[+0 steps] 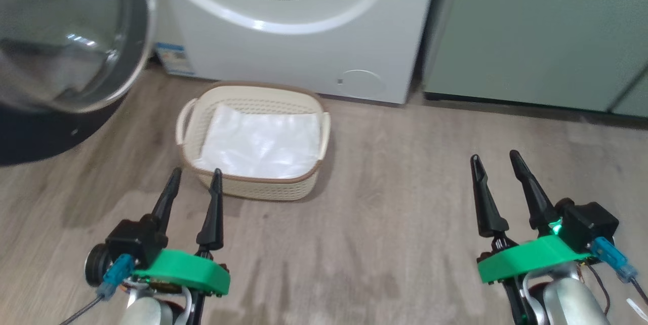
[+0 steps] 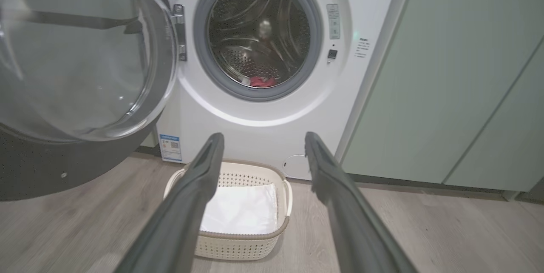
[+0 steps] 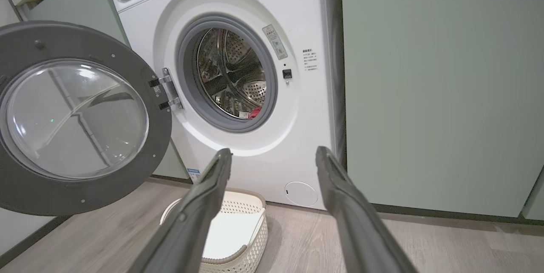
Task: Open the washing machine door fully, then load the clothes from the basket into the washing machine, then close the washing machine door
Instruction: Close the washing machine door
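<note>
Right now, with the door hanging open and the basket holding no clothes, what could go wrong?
1. The red clothes lie low at the drum's front, close to the grey seal. Shutting the washing machine door could pinch them.
2. The basket stands on the floor just in front of the washing machine, ahead of the open left gripper. Rolling closer to reach the door might knock it.

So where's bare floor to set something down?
Free: wood-look floor between the cream perforated oval basket and the pale green cabinets, ahead of the right gripper. Crowded: left, where the open black-rimmed glass door overhangs beside the basket.
</note>
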Controlling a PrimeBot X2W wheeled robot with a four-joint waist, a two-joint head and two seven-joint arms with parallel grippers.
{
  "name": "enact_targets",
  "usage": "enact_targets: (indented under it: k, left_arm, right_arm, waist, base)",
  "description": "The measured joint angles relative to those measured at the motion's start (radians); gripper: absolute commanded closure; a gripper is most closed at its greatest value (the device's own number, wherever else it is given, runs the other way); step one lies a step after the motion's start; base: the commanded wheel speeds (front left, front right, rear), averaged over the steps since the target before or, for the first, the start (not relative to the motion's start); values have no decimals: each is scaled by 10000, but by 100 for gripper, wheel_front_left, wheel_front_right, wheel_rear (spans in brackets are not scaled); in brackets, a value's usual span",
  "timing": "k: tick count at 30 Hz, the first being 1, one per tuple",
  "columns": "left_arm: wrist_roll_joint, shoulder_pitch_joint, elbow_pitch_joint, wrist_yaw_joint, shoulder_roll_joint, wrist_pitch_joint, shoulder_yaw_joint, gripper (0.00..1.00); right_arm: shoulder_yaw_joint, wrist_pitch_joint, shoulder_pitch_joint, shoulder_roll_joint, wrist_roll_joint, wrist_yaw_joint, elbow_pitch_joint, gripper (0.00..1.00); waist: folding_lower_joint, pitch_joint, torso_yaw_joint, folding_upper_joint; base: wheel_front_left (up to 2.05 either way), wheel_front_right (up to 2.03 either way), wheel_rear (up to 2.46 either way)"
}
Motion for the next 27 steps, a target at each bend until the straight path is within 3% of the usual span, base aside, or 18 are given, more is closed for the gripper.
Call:
enact_targets:
  k: [18, 22, 27]
  left_arm:
    - [153, 385, 12, 6, -4, 0, 554, 0]
    - [150, 671, -267, 56, 4, 0, 897, 0]
    - [151, 809, -520, 157, 2, 0, 1016, 0]
  right_arm:
    - [523, 0, 151, -2, 236, 0, 79, 0]
    - [955, 2, 45, 2, 253, 0, 226, 0]
    - [1352, 2, -346, 0, 372, 0, 539, 0]
  waist:
    - [0, -324, 3899, 0]
    - [0, -382, 4380, 0]
    - [0, -384, 4487, 0]
  base:
    - [0, 0, 0]
    - [0, 0, 0]
    - [0, 0, 0]
